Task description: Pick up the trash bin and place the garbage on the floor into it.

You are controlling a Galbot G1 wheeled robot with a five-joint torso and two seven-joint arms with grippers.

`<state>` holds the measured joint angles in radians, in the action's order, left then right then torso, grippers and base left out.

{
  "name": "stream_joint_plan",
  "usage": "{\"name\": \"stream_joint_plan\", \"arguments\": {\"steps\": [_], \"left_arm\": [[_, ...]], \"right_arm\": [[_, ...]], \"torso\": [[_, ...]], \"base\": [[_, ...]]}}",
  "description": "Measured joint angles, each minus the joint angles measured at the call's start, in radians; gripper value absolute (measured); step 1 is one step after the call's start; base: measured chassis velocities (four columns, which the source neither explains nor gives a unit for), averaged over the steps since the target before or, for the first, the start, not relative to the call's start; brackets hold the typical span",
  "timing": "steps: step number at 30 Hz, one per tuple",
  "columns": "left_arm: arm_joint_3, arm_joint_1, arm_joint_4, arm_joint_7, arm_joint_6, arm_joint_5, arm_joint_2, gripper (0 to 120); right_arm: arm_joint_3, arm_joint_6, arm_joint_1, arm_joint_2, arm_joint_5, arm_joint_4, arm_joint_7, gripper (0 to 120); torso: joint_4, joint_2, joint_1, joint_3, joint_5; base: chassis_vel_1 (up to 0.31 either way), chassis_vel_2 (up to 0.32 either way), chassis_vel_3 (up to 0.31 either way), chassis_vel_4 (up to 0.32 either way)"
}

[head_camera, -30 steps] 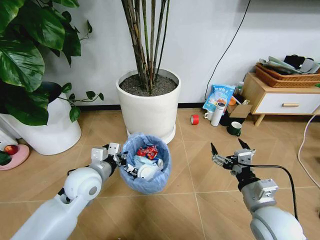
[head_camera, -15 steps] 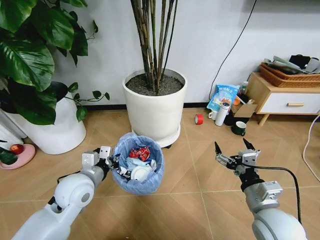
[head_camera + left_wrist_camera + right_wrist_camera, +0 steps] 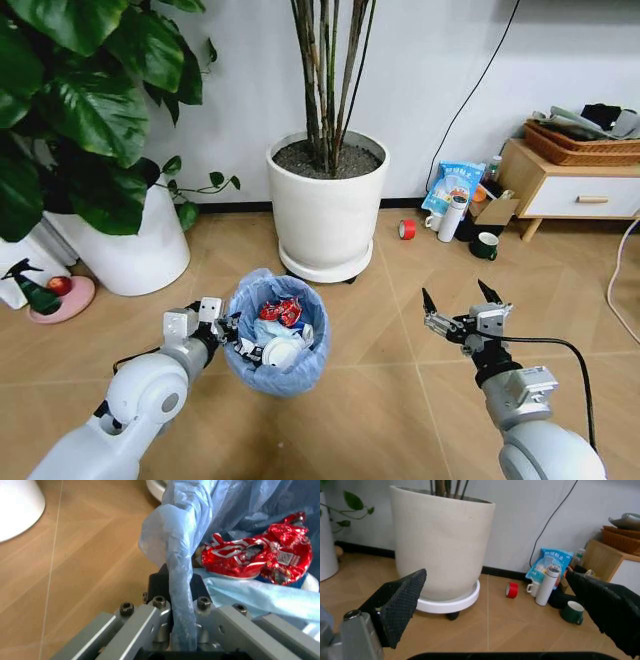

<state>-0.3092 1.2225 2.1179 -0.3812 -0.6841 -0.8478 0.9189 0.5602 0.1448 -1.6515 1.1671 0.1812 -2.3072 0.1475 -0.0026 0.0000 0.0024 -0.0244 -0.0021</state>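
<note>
So the left gripper (image 3: 228, 335) is clamped on the rim of the trash bin (image 3: 276, 365), pinching the blue bag liner (image 3: 180, 592) between its fingers, and the bin hangs off its inner side, toward the other arm. Looks to me like the collecting part is basically over: the garbage (image 3: 279, 330) sits inside the bin, right past the left gripper's fingertips, and I can't spot any scraps left on the tiles around either gripper.

The right gripper (image 3: 461, 311) hovers well off to the bin's other side, fingers spread wide, holding nothing.

Next move, I'd guess, is just keeping the bin level and setting it down somewhere without the liner slipping out of that pinch, since plastic over a rim is a slippery hold.

Count as far as I can tell:
- 1 bin
- in it, 1 crumpled red wrapper (image 3: 255, 557), 1 white round disc (image 3: 283, 349), some white and blue bits I can't separate
- 2 big white plant pots (image 3: 328, 205) beyond the grippers
- 1 red tape roll (image 3: 511, 590), 1 white bottle (image 3: 545, 585), 1 green mug (image 3: 572, 612) far out past the right gripper
</note>
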Motion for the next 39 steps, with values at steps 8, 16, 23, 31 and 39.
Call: {"name": "stream_joint_plan", "arguments": {"steps": [8,16,23,31,39], "left_arm": [[0.001,0.009,0.003,0.004,0.002,0.011,0.007,0],[-0.007,0.035,0.016,0.01,0.003,0.024,0.009,0],[-0.017,0.06,0.027,0.015,0.005,0.035,0.013,0],[-0.022,0.077,0.033,0.018,0.007,0.043,0.014,0],[-0.024,0.088,0.034,0.021,0.008,0.051,0.021,0]], "right_arm": [[-0.004,0.0,-0.006,-0.005,-0.002,-0.001,-0.002,100],[-0.012,-0.002,-0.004,-0.006,-0.005,0.0,-0.005,100],[-0.021,-0.007,-0.011,0.001,-0.021,0.004,-0.009,100],[-0.032,-0.011,-0.014,-0.002,-0.027,0.005,-0.013,100],[-0.036,-0.012,-0.015,-0.004,-0.028,0.006,-0.013,100]], "torso": [[0.0001,0.0,0.0,0.0,-0.0001],[0.0001,0.0,0.0,0.0,0.0004],[-0.0003,0.0,0.0,0.0,0.0003],[0.0,0.0,0.0,0.0,0.0003],[0.0001,0.0,0.0,0.0,0.0002]], "base": [[0.355,-0.173,-0.356,0.183],[0.346,-0.204,-0.348,0.193],[0.221,-0.1,-0.233,0.103],[0.291,-0.045,-0.281,0.047],[0.444,-0.054,-0.449,0.043]]}}
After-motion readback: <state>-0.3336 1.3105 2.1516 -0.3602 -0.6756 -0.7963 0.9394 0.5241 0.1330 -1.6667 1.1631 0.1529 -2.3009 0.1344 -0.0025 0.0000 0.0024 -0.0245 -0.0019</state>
